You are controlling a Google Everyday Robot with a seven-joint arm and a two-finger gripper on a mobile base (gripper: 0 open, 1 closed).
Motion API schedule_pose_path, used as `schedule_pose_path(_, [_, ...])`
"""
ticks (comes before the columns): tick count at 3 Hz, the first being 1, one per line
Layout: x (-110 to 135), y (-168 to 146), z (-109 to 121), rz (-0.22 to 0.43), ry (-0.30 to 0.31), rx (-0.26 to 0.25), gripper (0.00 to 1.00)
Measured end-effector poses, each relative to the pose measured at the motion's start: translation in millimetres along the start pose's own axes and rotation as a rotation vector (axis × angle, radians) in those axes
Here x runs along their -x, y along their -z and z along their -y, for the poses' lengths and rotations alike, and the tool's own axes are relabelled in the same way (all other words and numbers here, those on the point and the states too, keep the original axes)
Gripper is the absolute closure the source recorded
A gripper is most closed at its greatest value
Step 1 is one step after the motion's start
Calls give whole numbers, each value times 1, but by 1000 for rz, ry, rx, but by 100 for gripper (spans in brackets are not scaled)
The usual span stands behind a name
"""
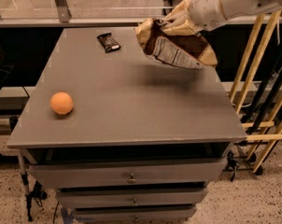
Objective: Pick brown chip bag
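Hand (177, 18) upper right, gripping top edge of brown chip bag (180, 48). Bag hangs clear above grey surface (131, 106), shadow beneath. Pick looks essentially done.

The large, crinkly brown chip bag (178, 45) hangs in the air over the far right corner of the tabletop (131, 101), clear of the surface, with its shadow just below. It tilts with its back toward the camera: dark brown middle, white nutrition label, cream-tan ends. The pale gripper (177, 18) clamps its upper edge.
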State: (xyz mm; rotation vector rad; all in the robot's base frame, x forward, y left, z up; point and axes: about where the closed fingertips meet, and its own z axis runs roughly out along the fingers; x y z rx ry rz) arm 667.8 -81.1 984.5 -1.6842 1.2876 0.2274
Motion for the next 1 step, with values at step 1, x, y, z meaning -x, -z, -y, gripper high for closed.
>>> schedule_pose_path(1, [15, 17, 1, 75, 11, -16, 100])
